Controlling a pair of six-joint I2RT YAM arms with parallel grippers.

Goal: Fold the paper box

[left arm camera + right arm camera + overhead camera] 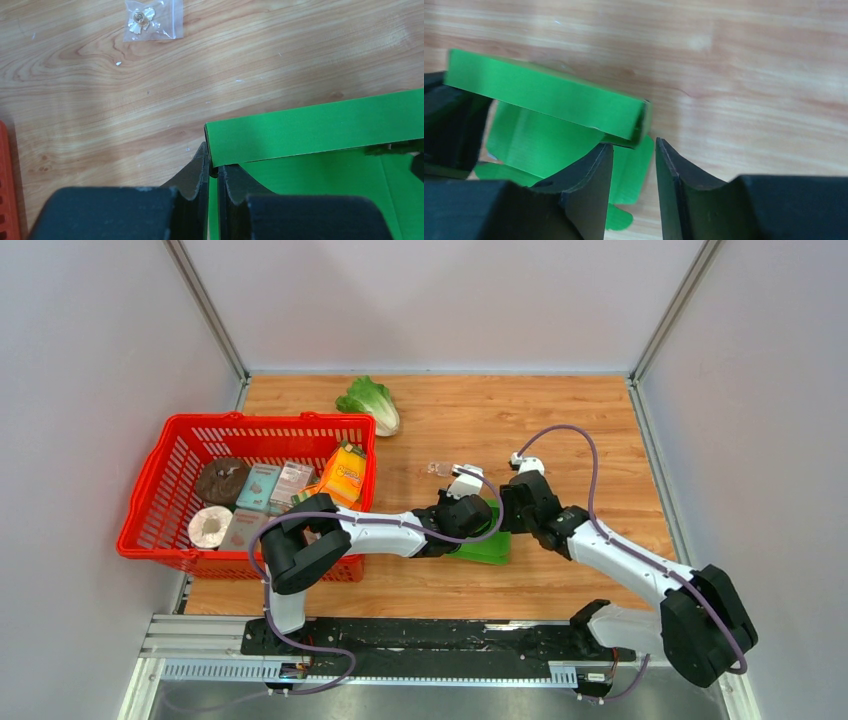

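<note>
- Red plastic basket (260, 418), openwork sides, stood at the left of the table (560, 420). It held an orange carton (345, 475) leaning at its right end, a white paper roll (209, 527) at its near left, and several small packets too small to identify.
- Pale green lettuce (370, 402), lay on the wood just behind the basket's far right corner, well apart from the arms.
- Left gripper (214, 167), black, reached in from the left to mid-table. Its fingers (197, 172) were drawn almost together and pinched the end of a raised wall of the paper box, thin card caught between them.
- Clear bag (152, 20), small and flat with a pale trinket inside, lay on bare wood beyond the left gripper, apart from the box.
- Paper box (485, 545), bright green card, sat at mid-table between the two grippers, partly folded. One long wall (310, 130) stood up from the flat base; the wrist views showed flaps and rounded tabs (624, 175) lying on the wood beneath it.
- Right gripper (634, 150), black, came in from the right and was lowered at the box's right end. Its fingers (674, 170) were spread with bare wood visible in the gap; the corner of the raised wall sat just beyond the fingertips, and nothing was gripped.
- Table, light wood grain, enclosed by pale walls on three sides.
</note>
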